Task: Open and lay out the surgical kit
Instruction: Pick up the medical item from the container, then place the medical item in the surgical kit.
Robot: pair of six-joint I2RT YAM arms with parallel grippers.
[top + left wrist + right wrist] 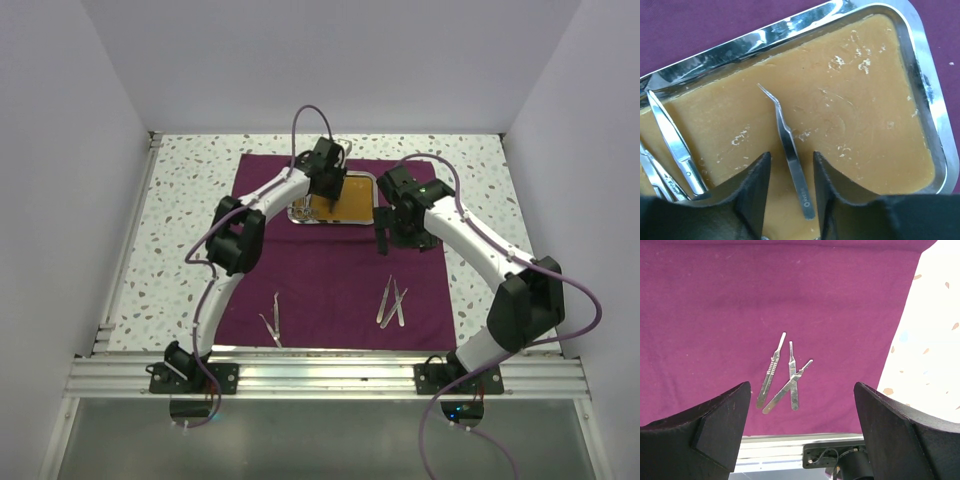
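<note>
The dark purple cloth wrap (330,270) lies spread flat on the table. On its far part sits the steel tray (927,100) with an orange-brown liner (850,115). My left gripper (790,155) hangs low inside the tray, its fingers (752,185) standing on either side of thin bent tweezers (790,150), with a gap on each side. More silver instruments (675,142) lie at the tray's left end. My right gripper (801,385) is open wide above the cloth, holding nothing. Below it lie three slim steel handles (782,380), two of them crossing. Two more slim instruments lie near the cloth's front left.
Speckled tabletop (930,340) shows past the cloth's right edge. An aluminium rail (320,375) with both arm bases runs along the near edge. White walls close in the table on the left, back and right.
</note>
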